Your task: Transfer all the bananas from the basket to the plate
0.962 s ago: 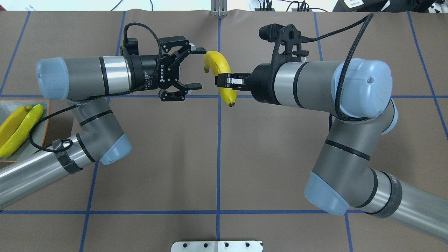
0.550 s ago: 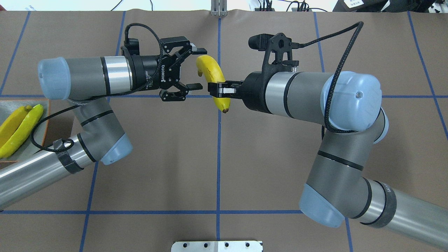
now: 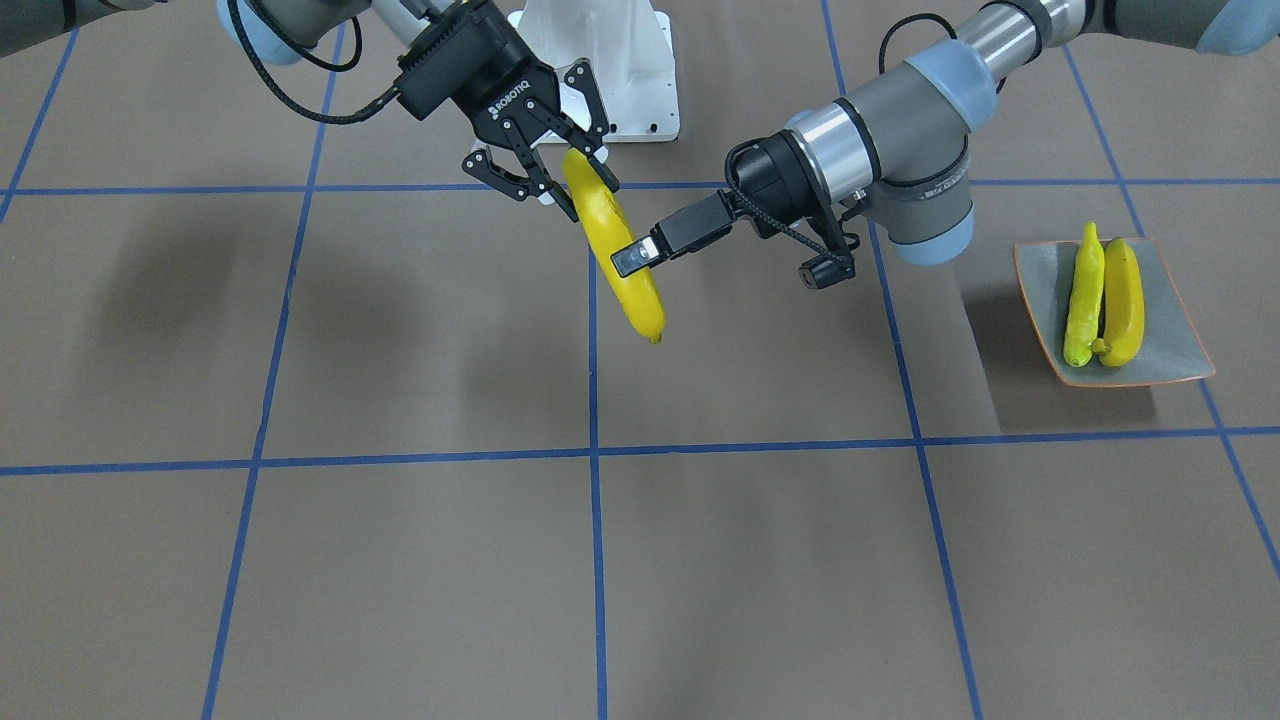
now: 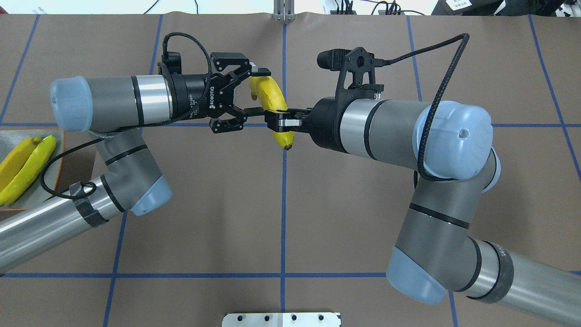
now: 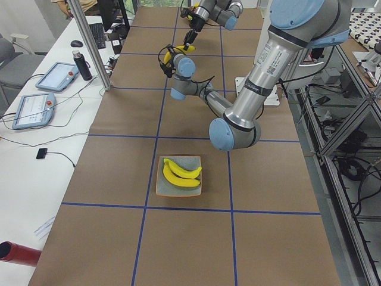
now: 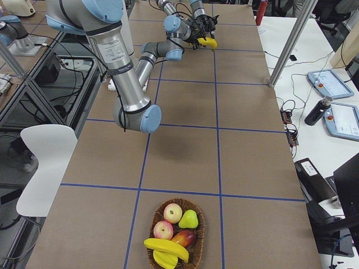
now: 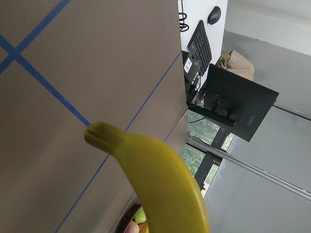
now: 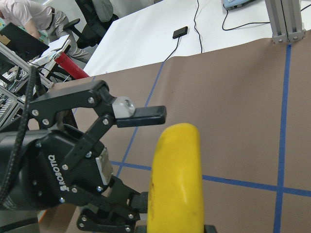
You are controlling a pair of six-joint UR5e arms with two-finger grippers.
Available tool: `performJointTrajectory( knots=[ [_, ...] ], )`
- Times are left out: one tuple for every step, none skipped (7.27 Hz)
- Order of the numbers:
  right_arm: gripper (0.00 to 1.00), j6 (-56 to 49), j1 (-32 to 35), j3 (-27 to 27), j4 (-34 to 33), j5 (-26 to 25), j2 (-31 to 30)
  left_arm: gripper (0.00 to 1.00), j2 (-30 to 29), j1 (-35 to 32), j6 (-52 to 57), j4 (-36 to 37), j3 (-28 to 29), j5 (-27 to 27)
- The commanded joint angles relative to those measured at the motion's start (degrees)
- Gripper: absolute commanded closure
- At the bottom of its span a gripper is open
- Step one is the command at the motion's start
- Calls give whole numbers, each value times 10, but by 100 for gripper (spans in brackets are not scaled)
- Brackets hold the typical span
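My right gripper (image 4: 278, 121) is shut on a yellow banana (image 4: 272, 97) and holds it in the air over the table's centre line. My left gripper (image 4: 257, 91) is open, with one finger on each side of the banana's far end and a gap still showing in the right wrist view. The front view shows the banana (image 3: 635, 295), the right gripper (image 3: 578, 185) and the left gripper (image 3: 630, 260) edge-on. Two bananas (image 3: 1120, 290) lie side by side on the grey-green plate (image 3: 1170, 330) at my left. The wicker basket (image 6: 152, 255) holds at least one banana (image 6: 166, 246).
The basket also holds two apples (image 6: 168, 221) and a pear (image 6: 189, 219), and stands at the table's right end. The white robot base (image 3: 620, 80) is at the back. An upright metal post (image 6: 286, 50) stands at the far edge, with tablets beyond.
My right arm has carried the banana leftward, so its far end now sits between my left gripper's open fingers. The left arm has barely moved.
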Motion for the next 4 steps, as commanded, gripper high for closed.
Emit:
performJointTrajectory(
  knots=[
    [100,-5,0,2,0,0,0,66,-1,0,0,0,-2,0],
    [98,-9,-3,1,1,0,-1,100,-1,0,0,-1,-4,0],
    [12,-8,-7,1,1,-9,0,100,0,0,-1,-2,-4,0],
    [0,-8,-7,3,1,-9,-1,100,1,-1,-1,-3,-3,0]
  ],
)
